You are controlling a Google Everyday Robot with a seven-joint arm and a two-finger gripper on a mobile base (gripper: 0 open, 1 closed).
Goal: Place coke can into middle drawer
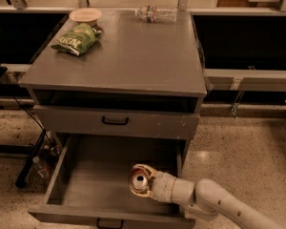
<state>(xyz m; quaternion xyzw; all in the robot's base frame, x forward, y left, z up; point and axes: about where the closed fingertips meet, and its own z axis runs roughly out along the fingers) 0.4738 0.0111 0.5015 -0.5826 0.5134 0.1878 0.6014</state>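
Floor: speckled terrazzo (pixel 238 147), grey cabinet standing on it, dark shelving behind.
Surface: flat grey cabinet top (pixel 133 61), carries 3 items.
Chip bag: green (pixel 76 38), lying flat at the back-left of the surface.
Bowl: tan, round (pixel 85 16), just behind the chip bag and touching it.
Water bottle: clear plastic (pixel 156 14), lying on its side at the back edge, well apart from the bag.
Upper drawer: grey front with white flecks (pixel 152 125), closed, black handle (pixel 115 121) at centre.
Middle drawer: pulled out wide (pixel 100 175), deep flat grey tray exposed, small black handle on its front edge (pixel 108 223).
Arm: 1 white arm (pixel 229 208), enters from the lower right and reaches over the drawer's right-front corner.
Tool: inside the middle drawer (pixel 135 181), right-front part of the tray, its 2 fingers clamped around the can.
Coke can: red (pixel 140 181), held in the tool, tipped so its silver top faces the camera.
Contact: cannot tell whether the can touches the tray bottom.
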